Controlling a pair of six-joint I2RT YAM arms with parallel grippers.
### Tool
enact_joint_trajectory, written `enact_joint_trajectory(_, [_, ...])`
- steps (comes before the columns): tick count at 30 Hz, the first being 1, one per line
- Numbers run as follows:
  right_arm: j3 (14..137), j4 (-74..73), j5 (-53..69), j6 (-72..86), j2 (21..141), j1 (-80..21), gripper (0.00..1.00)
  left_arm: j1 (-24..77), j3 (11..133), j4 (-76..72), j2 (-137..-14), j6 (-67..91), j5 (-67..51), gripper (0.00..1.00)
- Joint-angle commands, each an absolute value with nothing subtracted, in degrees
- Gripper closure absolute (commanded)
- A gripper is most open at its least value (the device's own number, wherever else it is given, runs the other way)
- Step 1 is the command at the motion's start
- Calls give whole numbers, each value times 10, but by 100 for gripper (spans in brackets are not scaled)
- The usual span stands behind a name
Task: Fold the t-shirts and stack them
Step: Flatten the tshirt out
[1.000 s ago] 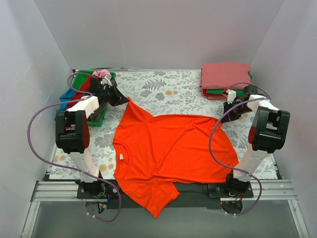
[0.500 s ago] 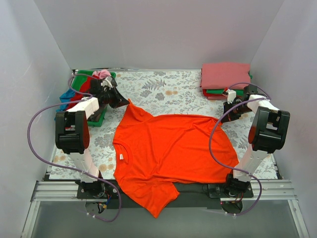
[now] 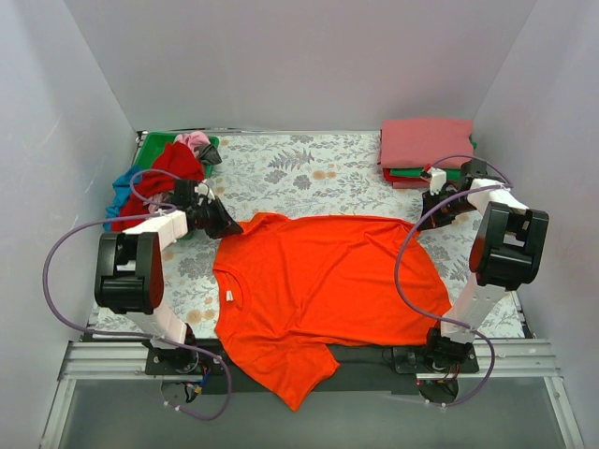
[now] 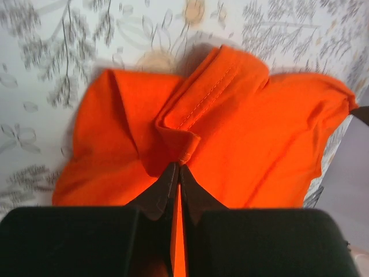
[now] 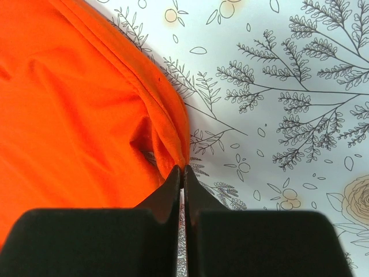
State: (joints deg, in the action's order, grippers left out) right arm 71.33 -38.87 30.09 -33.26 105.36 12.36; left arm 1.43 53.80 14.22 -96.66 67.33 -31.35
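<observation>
Orange-red t-shirt clenched by left claw and right claw; folded stack nearby.

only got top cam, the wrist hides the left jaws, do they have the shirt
observer: yes. The left gripper has its jaws shut on a doubled fold of the shirt, with the stitched hem showing.
operator: fabric between them or just at the tips
observer: orange runs down the slit between the fingers.
operator: and right
observer: the right gripper has its jaws shut on the shirt's very edge, with bare table cloth right beside it.
</observation>
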Motion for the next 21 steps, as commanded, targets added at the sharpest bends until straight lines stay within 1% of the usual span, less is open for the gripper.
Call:
enact_joint_trajectory(1, [705,-389,317,-341,1031,123,99,22,477,149,-897,667,-287,100])
enact_joint_trajectory(8, [699,-389,317,-344,1032,124,99,22,440,132,-867,677,-255,100])
enact_joint_trajectory(9, [699,-389,317,-344,1032,124,99,22,442,132,-856,672,-251,80])
enact_joint_trajectory(10, [699,-389,318,-344,1032,123,99,22,443,131,-846,667,-250,71])
enact_joint_trajectory(11, [700,-389,317,-344,1033,124,99,22,445,132,-835,664,-245,65])
enact_joint_trajectory(17, [700,-389,318,-343,1032,124,99,22,458,136,-823,653,-235,59])
enact_joint_trajectory(21, [700,-390,317,-343,1033,124,99,23,470,141,-838,650,-227,59])
